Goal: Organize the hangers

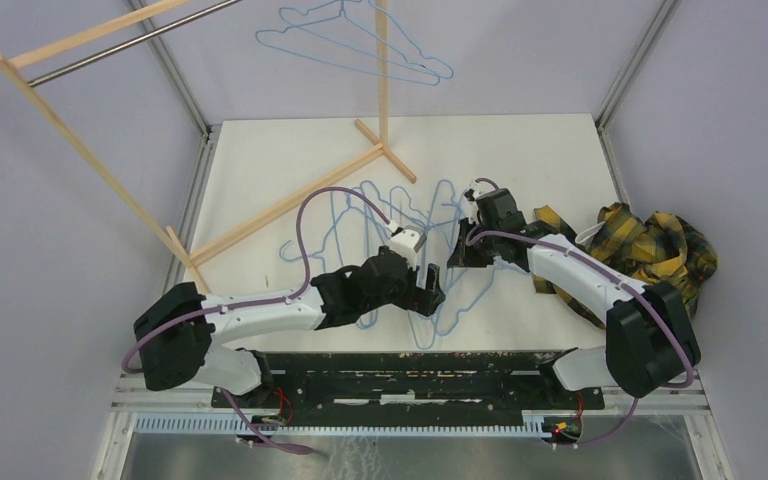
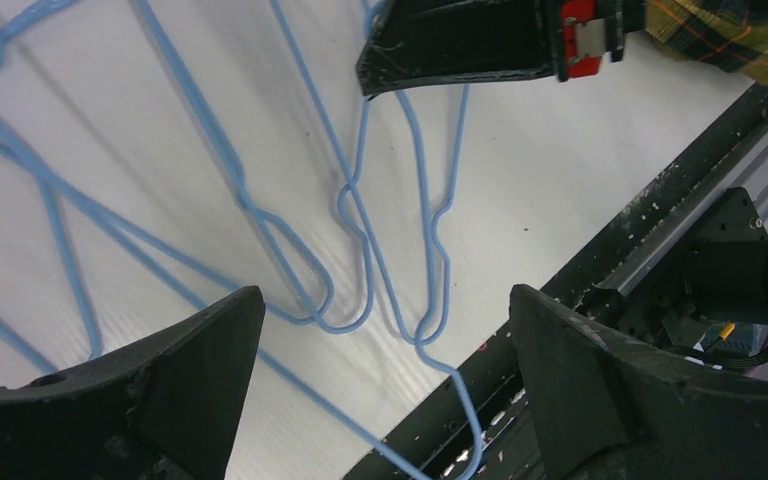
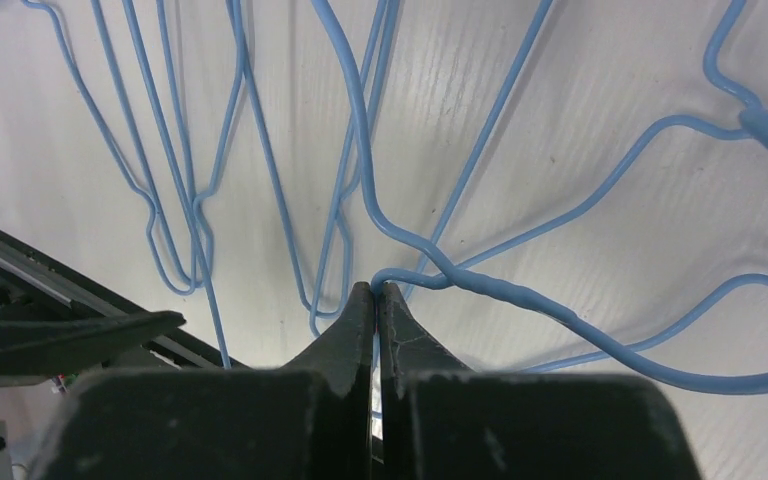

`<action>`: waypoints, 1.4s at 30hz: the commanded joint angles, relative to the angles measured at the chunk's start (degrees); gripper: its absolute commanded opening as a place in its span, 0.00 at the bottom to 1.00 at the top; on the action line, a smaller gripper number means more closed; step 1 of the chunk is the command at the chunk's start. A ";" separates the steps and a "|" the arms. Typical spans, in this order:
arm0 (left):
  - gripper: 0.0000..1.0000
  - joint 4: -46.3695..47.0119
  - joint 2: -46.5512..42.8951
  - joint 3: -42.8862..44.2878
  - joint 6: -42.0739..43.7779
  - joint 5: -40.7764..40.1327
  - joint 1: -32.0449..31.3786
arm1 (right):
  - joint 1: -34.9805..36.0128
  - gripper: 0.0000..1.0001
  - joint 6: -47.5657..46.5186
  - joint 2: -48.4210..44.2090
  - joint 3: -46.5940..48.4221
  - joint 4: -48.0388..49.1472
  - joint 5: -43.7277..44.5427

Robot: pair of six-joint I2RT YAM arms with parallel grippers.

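Your right gripper's (image 3: 375, 288) jaws are pressed flat together. Their tips sit right at a bend of wire beside the twisted neck of one light-blue hanger (image 3: 500, 290). The right wrist view does not show whether that wire is pinched between the tips or only touching them.

Your left gripper (image 2: 385, 300) stands with its jaws spread wide and holds nothing. It hovers over the loose hangers (image 2: 345, 326), whose hooks and shoulders cross in the gap between its two fingers (image 2: 190, 390).

From above, those loose hangers lie overlapping flat on the white table (image 1: 540, 160), about at its centre. They fan out toward 12 o'clock from the two grippers. The grippers are close together, with the right one at roughly 1 o'clock from the left one.

More hangers (image 1: 438, 72) hang at 12 o'clock, at the far end of the scene, beside the upright post of the wooden rack (image 1: 383, 70). The rack's base beam runs across the table toward 8 o'clock. Its metal rod (image 1: 110, 55) passes through the 10 to 11 o'clock corner of the view.

A yellow and dark plaid cloth (image 1: 650, 245) lies bunched at 3 o'clock on the table's right edge, partly under your right arm. It is apart from the hanger pile.
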 commanded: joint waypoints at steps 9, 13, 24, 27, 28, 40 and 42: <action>0.98 0.87 8.32 6.01 -1.21 -7.02 -5.67 | 0.97 0.01 3.51 -3.67 8.67 -0.63 -2.22; 0.98 1.65 10.32 4.83 -1.86 -9.31 -5.75 | 1.06 0.01 3.64 -5.59 9.47 -2.17 -3.14; 0.24 1.82 12.72 4.03 -0.58 -14.92 -5.76 | 1.12 0.01 3.66 -10.77 10.09 -6.35 -4.34; 0.04 1.87 12.32 3.84 -0.86 -15.32 -5.83 | 1.18 0.01 3.77 -10.99 10.30 -6.51 -4.62; 0.03 1.83 11.69 3.48 -1.00 -15.51 -5.85 | 1.18 0.01 3.71 -11.06 10.31 -6.63 -4.63; 0.03 -18.28 -5.59 1.55 -10.59 -28.35 -3.76 | 1.11 1.00 -4.86 -20.51 4.67 -16.00 3.00; 0.03 -19.39 -11.84 0.76 -12.37 -28.21 -3.73 | 1.08 1.00 -4.70 -21.46 2.35 -17.66 7.43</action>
